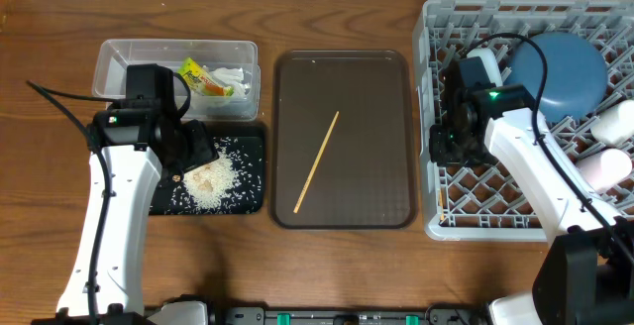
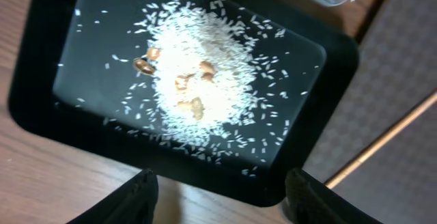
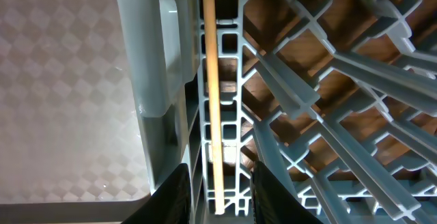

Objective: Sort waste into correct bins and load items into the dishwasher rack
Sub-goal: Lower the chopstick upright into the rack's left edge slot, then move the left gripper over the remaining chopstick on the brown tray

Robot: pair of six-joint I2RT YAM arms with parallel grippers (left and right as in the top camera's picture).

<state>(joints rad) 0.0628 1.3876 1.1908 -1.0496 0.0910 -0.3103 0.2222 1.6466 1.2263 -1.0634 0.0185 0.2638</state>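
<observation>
right gripper (image 3: 220,195): its fingers stand a little wider apart than the thin chopstick (image 3: 210,80) that runs straight out between them. neither finger seems to press on it, so i judge it released, not held. the stick lies along the inside of the near wall of the dishwasher rack (image 3: 328,80), so that item looks as good as loaded. beyond the gripper, deeper in the rack, the plate (image 1: 560,72) leans on the pegs, and past it at the far side sit the cream cup (image 1: 619,122) and pink cup (image 1: 606,169). a pale rounded piece just behind the wrist may be the bowl; i cannot tell. outside the rack wall, beside this gripper, the second chopstick (image 1: 317,162) lies alone on the brown tray (image 1: 376,87), not yet loaded.

left gripper (image 2: 222,197): fingers spread wide, holding nothing, hanging well above the black tray (image 2: 41,60). below and ahead of it the rice (image 2: 205,67) is heaped in that tray with a few brown bits (image 2: 145,65). beyond the tray, the clear tub (image 1: 119,67) holds the wrapper (image 1: 198,77) and tissue (image 1: 233,75).

the waste looks sorted, and one chopstick appears to be all that is left.
</observation>
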